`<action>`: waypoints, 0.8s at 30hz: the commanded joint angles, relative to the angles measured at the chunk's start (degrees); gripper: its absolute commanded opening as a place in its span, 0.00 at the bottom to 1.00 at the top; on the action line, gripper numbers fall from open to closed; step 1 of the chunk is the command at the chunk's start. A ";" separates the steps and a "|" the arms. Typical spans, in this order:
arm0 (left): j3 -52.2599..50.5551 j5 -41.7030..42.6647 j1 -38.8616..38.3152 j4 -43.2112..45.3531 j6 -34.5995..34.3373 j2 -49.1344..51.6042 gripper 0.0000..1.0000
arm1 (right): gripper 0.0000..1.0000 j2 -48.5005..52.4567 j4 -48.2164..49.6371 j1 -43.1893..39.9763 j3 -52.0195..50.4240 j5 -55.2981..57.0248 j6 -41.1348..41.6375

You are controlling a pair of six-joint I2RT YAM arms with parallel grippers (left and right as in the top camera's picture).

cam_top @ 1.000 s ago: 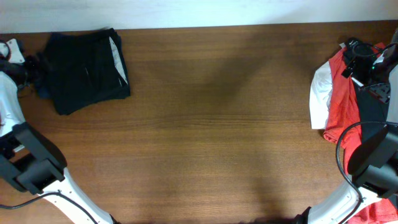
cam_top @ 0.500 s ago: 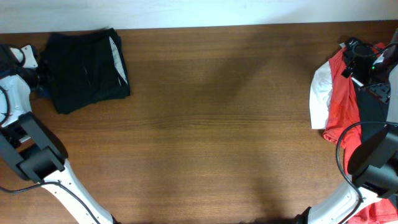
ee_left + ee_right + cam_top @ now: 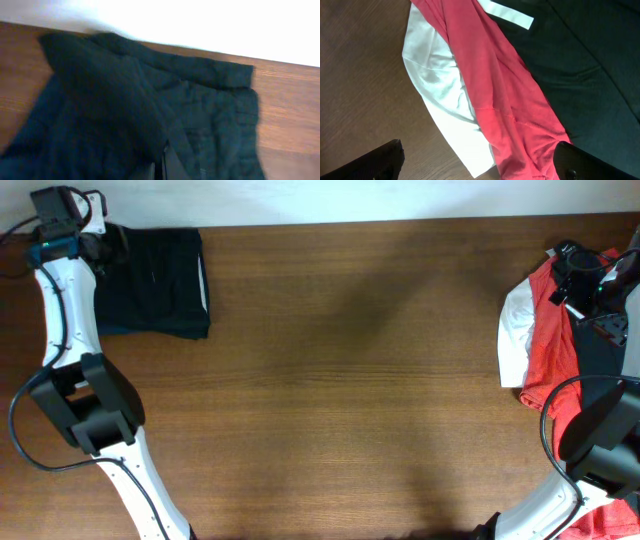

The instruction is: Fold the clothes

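Note:
A black garment point(image 3: 155, 285) lies folded at the table's far left corner, with a white strip along its right edge. My left gripper point(image 3: 103, 246) sits at its top left corner. In the left wrist view the black garment point(image 3: 200, 100) fills the middle and bottom of the frame and the left gripper point(image 3: 162, 167) is shut with dark cloth pinched at the jaws. At the right edge lies a heap of red cloth point(image 3: 550, 345) and white cloth point(image 3: 514, 330). My right gripper point(image 3: 572, 283) hangs over it. Its wrist view shows the right gripper point(image 3: 482, 162) open above the red cloth point(image 3: 500, 85) and white cloth point(image 3: 440, 85).
A dark garment point(image 3: 590, 75) with a white band point(image 3: 512, 15) lies beside the red cloth. The wooden table point(image 3: 350, 380) runs between the two piles. A pale wall point(image 3: 320, 200) borders its far edge, just behind the black garment.
My left gripper has shut and swung from the black garment's left side up to its top left corner. The garment has shifted and squared up with it. The right arm has not moved.

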 commanded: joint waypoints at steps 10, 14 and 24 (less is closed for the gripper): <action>1.79 -20.57 2.01 9.20 9.40 4.66 0.01 | 0.99 -1.05 -0.04 0.04 0.70 0.50 0.68; 1.79 -21.40 4.46 10.71 9.38 7.39 0.52 | 0.99 -1.05 -0.04 0.04 0.70 0.50 0.66; 1.86 -4.50 -1.18 7.93 5.11 -1.81 0.42 | 0.99 -1.05 -0.04 0.04 0.70 0.50 0.68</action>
